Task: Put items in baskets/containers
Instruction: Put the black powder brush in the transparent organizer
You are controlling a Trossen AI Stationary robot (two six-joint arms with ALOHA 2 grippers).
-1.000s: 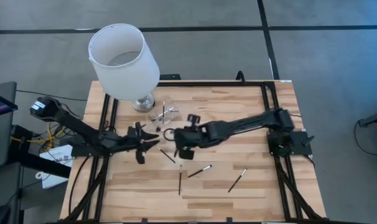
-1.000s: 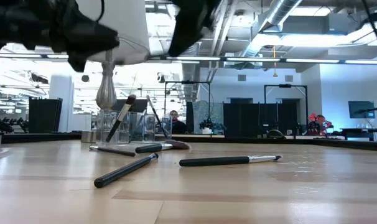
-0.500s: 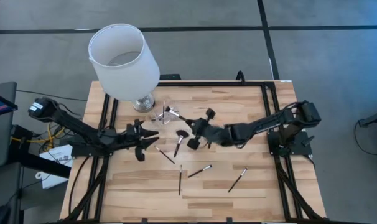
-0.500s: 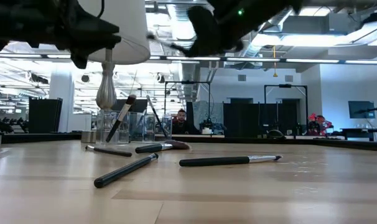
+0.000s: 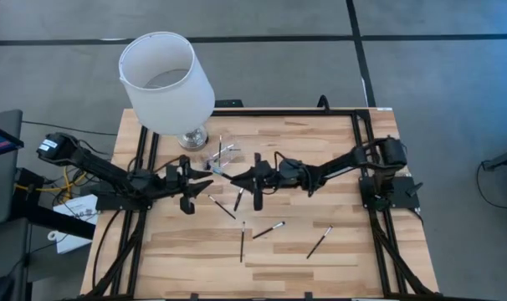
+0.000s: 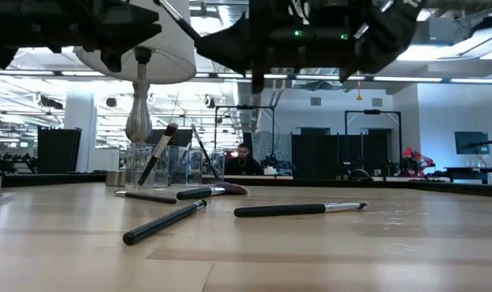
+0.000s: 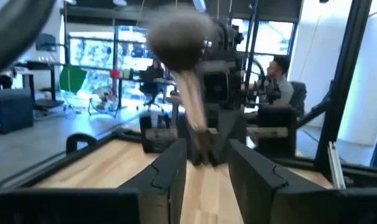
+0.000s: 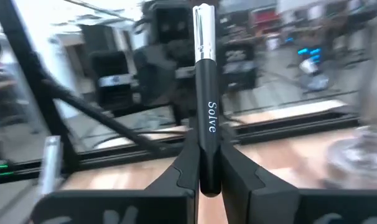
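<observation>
My left gripper [image 5: 203,180] [image 7: 204,163] hangs above the table's middle left, part open and empty. My right gripper [image 5: 235,177] [image 8: 207,180] faces it from the right, a little apart, shut on a black brush [image 8: 204,99] with a silver end. The clear cup [image 5: 220,155] [image 6: 169,166] stands just beyond them by the lamp base, with a few brushes leaning in it. Several more brushes lie flat on the wood, among them one with a fan head [image 5: 239,197] and others [image 5: 268,229] [image 5: 319,242] [image 6: 299,209]. My left gripper holds nothing between the two fingers, the fingers level and pointing toward the table's right. The brush ahead of it, with its fluffy head [image 7: 179,40] foremost, is the one in my right gripper. My right gripper pinches the black handle [image 8: 207,165] between its two fingers, which lie along it. The fingers are level and point toward the table's left. The brush is lifted clear; its silver end [image 8: 203,31] sticks out ahead of the fingertips.
A tall lamp with a large white shade [image 5: 166,79] and a silver base [image 5: 192,138] stands at the far left, close to the cup. Black frame rails [image 5: 358,142] run along the table's sides. Bare wood [image 5: 345,251] lies near and right.
My right gripper has risen from a downward pose over the table's middle, drawn back toward the right, then turned level and reached left toward the left gripper, bringing its brush with it. The fan brush, earlier under it, now shows on the wood. My left gripper has hardly moved.
</observation>
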